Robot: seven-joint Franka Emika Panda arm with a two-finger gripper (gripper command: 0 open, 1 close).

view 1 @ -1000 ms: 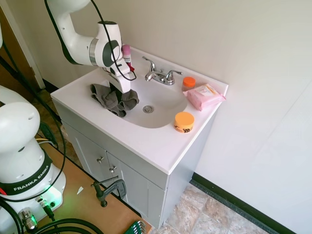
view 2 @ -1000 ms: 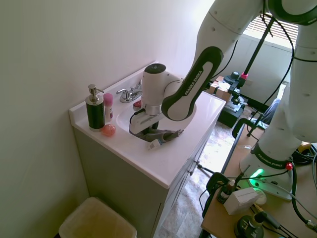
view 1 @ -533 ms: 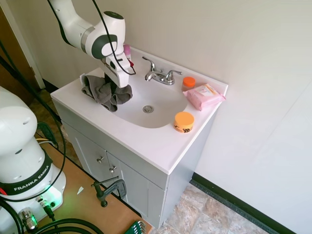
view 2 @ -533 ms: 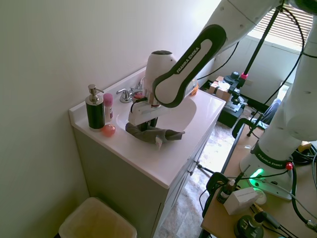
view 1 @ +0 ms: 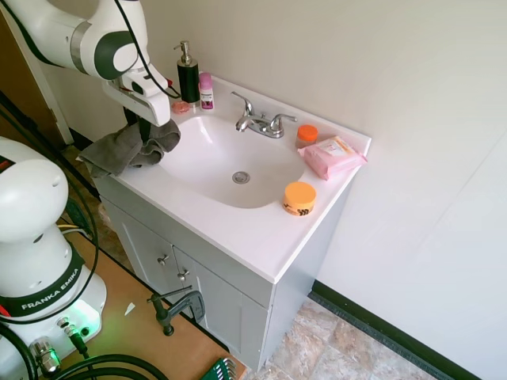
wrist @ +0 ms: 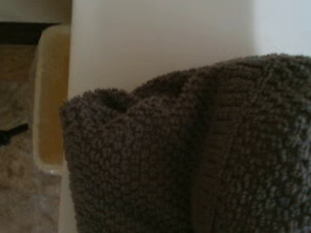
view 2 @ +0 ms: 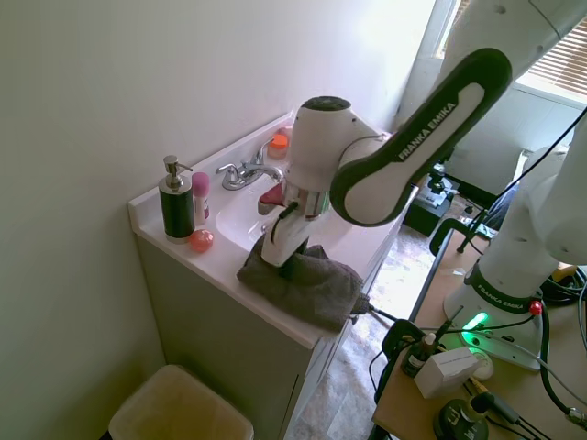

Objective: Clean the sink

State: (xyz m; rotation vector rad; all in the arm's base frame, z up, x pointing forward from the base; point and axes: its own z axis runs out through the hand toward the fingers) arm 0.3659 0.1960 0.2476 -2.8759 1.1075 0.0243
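the gripper [view 1: 142, 128] pinched a grey cloth [view 1: 127, 148] over the vanity's front corner, outside the sink [view 1: 230, 162], whose basin lay bare beside it. wiping looked finished or paused; next likely called for releasing the cloth or 1 more pass.

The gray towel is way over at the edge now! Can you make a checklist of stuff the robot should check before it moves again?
1. Towel held: the gray towel hangs from the tool, which looks shut on it. Ok.
2. Towel off the basin: it drapes over the counter's front corner, partly past the edge, outside the sink. Not ok for wiping.
3. Basin free of clutter: only the drain shows inside. Ok.
4. Clear of the soap dispenser and pink bottle: both stand upright, apart from the arm. Ok.
5. Sink clean: no marks show, but glare hides detail. Cannot tell.
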